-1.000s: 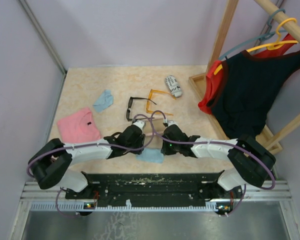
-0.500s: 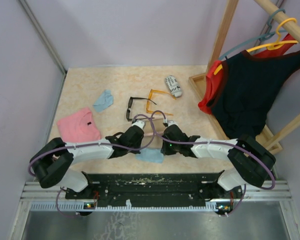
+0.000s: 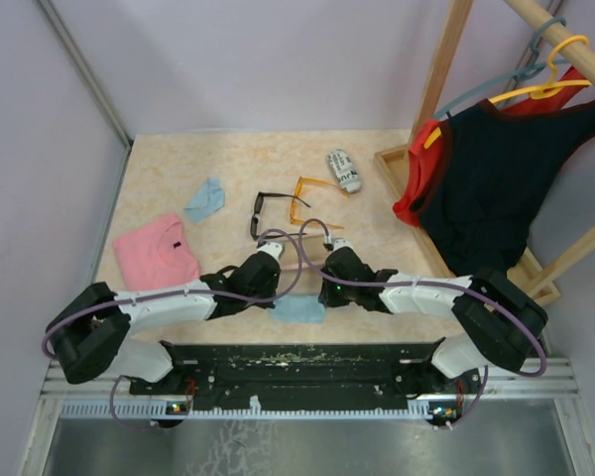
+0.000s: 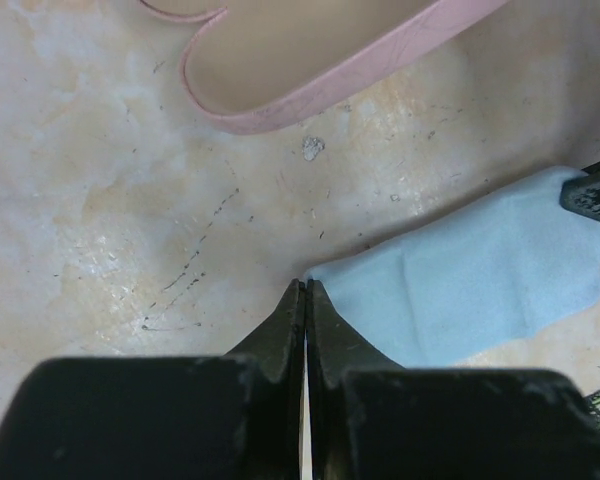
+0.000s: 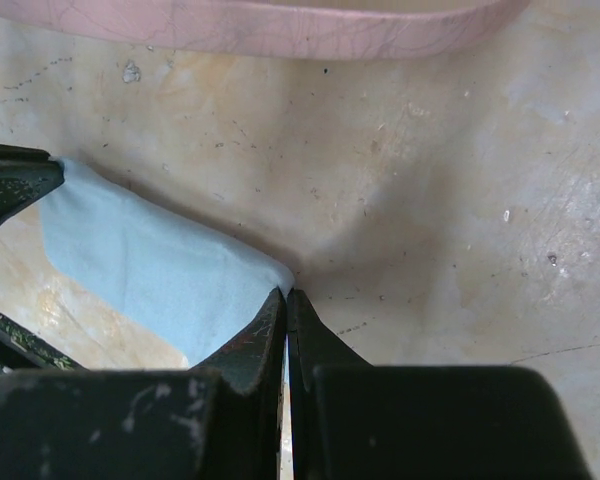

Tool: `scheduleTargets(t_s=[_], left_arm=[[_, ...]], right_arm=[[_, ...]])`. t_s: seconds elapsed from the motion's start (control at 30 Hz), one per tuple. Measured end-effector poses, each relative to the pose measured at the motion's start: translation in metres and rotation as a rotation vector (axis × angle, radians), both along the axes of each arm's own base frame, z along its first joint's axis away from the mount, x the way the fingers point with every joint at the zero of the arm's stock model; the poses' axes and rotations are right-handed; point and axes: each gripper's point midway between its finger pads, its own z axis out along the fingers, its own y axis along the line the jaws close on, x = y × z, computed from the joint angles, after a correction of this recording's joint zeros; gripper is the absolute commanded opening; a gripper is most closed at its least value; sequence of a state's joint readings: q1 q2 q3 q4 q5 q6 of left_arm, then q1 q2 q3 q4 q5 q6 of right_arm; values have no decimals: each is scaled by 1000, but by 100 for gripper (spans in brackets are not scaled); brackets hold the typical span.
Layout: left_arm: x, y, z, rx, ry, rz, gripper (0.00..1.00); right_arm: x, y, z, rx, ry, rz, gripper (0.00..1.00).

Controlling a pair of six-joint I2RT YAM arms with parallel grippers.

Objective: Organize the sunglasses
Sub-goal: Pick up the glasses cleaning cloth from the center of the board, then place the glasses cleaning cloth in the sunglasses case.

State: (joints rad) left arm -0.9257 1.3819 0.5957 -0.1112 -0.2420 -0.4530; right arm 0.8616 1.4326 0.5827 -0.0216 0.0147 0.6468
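**Marble table: both pincers shut by a blue cloth**

Beige marble-look table top [image 3: 169,169] sits between plain lilac walls. At the near middle lies a soft light blue cloth [image 3: 297,309], and both arms reach in to it. The left pincer [image 4: 305,290] is squeezed tight with no gap, and its tip sits right at one corner of the cloth. The right pincer [image 5: 285,295] is squeezed tight the same way at another corner. I cannot tell if the cloth is caught between the fingers.

Just past the pincers lies a pink oblong case [image 4: 320,70]. Farther back, near the middle, are the black-framed sunglasses with dark lenses [image 3: 263,211]. The orange see-through sunglasses [image 3: 312,198] lie just to their right. Both pairs lie on the table, well apart from the pincers.

A black-and-white printed case [image 3: 344,170] lies at the back, just right of centre. A small blue rag [image 3: 205,198] and a folded pink cloth [image 3: 157,248] lie on the left.
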Motion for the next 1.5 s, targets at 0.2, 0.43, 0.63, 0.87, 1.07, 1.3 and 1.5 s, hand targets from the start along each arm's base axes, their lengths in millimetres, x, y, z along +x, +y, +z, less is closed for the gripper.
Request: scheduleTargets(t_s=[0.2,0.43,0.63,0.87,1.07,1.3,1.5], left_arm=[[3,-5,23,-60,-46,-1,1],[6,-5,33,-84,-73,6,1],[11,0,43,-99,-110,46,1],[18,-1,57,-131,-160,72,1],[25,-5,64,-146,-191,77,1],[46,-17,84,-180,-243,92,1],[70,-20,92,-184,-275,120,1]], right_arm=[[5,3,12,28,-36,-2,0],[11,2,20,34,-75,-16,0],[17,-3,23,17,-108,-41,0],[29,-7,40,36,-160,-66,0],[47,-7,60,61,-203,-88,0],[69,-4,84,82,-258,-96,0],[92,-3,94,79,-279,-105,0]])
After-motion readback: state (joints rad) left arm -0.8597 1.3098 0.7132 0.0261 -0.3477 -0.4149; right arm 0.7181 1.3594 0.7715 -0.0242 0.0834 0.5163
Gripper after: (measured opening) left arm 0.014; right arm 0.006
